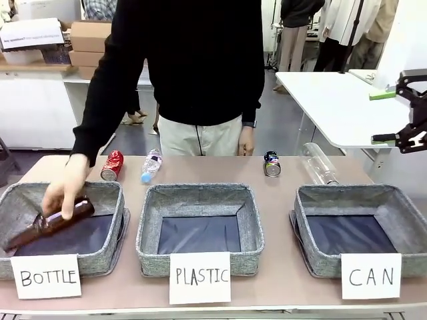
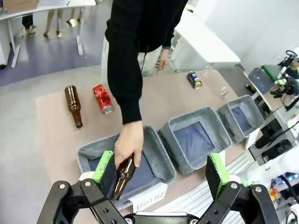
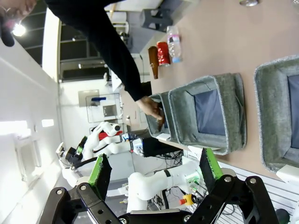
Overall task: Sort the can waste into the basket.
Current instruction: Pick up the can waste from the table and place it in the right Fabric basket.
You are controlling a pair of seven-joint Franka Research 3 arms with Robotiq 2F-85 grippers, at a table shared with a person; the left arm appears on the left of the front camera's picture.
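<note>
A shiny red can point(image 1: 112, 165) lies on its side at the table's far left, behind the BOTTLE basket. A silver can with dark print point(image 1: 271, 164) lies at the far middle-right. The grey CAN basket point(image 1: 347, 193) stands at front right behind its white card point(image 1: 371, 275) and holds nothing. My right gripper point(image 1: 383, 117) hangs open, high above the table's right edge and well above that basket. My left gripper point(image 2: 159, 170) is open, high over the front left, with the red can point(image 2: 102, 98) and the dark-printed can point(image 2: 194, 80) far below it.
The person's hand lowers a brown bottle point(image 1: 63, 217) into the BOTTLE basket point(image 1: 100, 190). The PLASTIC basket point(image 1: 200, 193) stands in the middle. Clear plastic bottles point(image 1: 151, 165) point(image 1: 319, 163) lie at the far side. Another brown bottle point(image 2: 73, 105) lies beside the red can.
</note>
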